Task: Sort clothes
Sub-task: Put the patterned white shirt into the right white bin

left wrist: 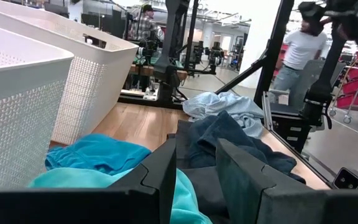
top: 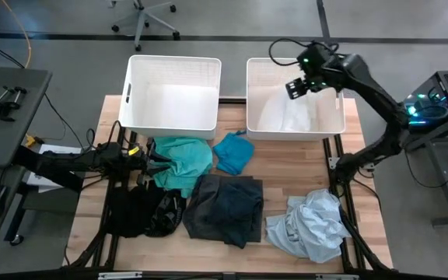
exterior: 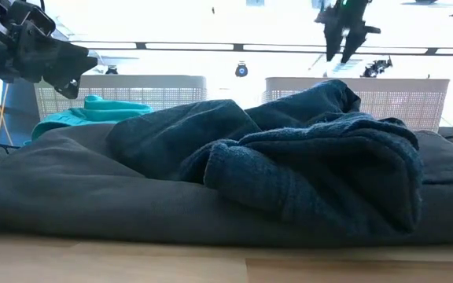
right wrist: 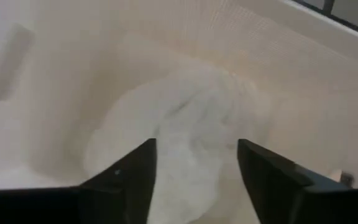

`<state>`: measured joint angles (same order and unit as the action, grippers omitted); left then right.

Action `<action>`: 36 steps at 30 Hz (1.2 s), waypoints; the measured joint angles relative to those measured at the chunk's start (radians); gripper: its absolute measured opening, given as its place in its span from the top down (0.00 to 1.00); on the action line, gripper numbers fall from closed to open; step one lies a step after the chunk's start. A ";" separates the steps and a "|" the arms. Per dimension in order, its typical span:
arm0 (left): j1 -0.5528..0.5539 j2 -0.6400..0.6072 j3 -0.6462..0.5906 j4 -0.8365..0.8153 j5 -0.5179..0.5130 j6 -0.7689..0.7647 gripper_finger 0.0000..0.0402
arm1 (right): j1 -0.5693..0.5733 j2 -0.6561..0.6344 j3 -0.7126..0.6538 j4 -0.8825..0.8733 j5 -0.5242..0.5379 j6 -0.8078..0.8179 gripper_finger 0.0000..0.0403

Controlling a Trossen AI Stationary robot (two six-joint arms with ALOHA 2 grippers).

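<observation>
The right gripper (top: 295, 88) hangs over the right bin (top: 341, 124), jaws open and empty, above the white garment (top: 286, 117) lying inside. The left gripper (top: 155, 162), jaws open, is held above and beside the teal garment (top: 185, 159) on the desk (top: 364, 187); the dark grey garment (top: 228, 206) lies nearby.

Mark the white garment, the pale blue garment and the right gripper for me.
white garment (top: 286, 117): high view, middle of the heap lying inside the right bin.
pale blue garment (top: 311, 224): high view, centre of the crumpled heap.
right gripper (top: 295, 89): high view, between its open jaws, above the right bin.
</observation>
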<state>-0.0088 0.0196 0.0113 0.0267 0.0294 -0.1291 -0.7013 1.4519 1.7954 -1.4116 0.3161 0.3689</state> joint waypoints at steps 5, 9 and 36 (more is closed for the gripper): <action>0.000 0.000 0.000 -0.001 0.000 0.000 0.74 | 0.151 -0.070 0.059 -0.039 0.013 0.147 0.40; 0.000 0.000 0.000 -0.002 0.000 0.000 0.74 | 0.421 -0.125 0.044 -0.053 -0.045 0.182 0.40; 0.000 0.000 0.000 0.166 -0.067 -0.349 0.74 | 1.166 -0.138 -0.977 0.470 -0.763 1.059 0.33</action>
<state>-0.0090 0.0196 0.0113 0.1932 -0.0380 -0.4785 0.4650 1.3142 0.8180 -0.9416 -0.4469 1.4277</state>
